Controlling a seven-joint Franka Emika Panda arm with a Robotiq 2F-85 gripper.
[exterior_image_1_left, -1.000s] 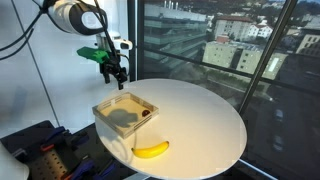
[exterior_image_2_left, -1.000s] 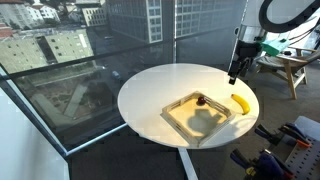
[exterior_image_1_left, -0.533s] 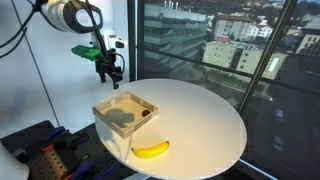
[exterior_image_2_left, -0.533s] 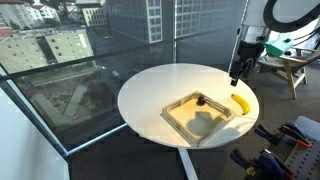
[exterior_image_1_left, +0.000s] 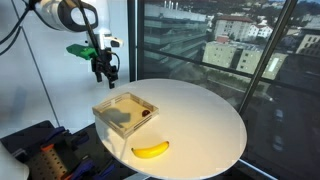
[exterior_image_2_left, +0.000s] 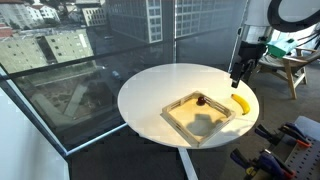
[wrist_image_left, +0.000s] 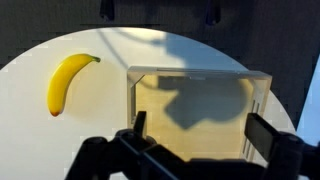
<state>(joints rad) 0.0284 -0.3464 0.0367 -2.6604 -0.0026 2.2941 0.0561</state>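
A yellow banana (exterior_image_1_left: 151, 149) lies flat on the near edge of the round white table (exterior_image_1_left: 205, 125) in an exterior view. Nothing touches it.

Just behind it, a bit to the left, sits a wooden tray (exterior_image_1_left: 110, 98) with low walls. The banana and the tray are near each other but apart. Inside the tray, by its right wall, is one small dark red thing (exterior_image_1_left: 146, 113). It is too small to tell what it is.

Farther back and to the left, the claw (exterior_image_1_left: 107, 76) hangs in the air. It is higher than the tray and touches nothing. Its two fingers (wrist_image_left: 268, 136) are spread wide and hold nothing.

In the wrist view the tray lies below, between the fingers, and the banana lies off to the left.

Behind the table is a big window (exterior_image_1_left: 220, 30) with city buildings (exterior_image_1_left: 235, 52) outside.
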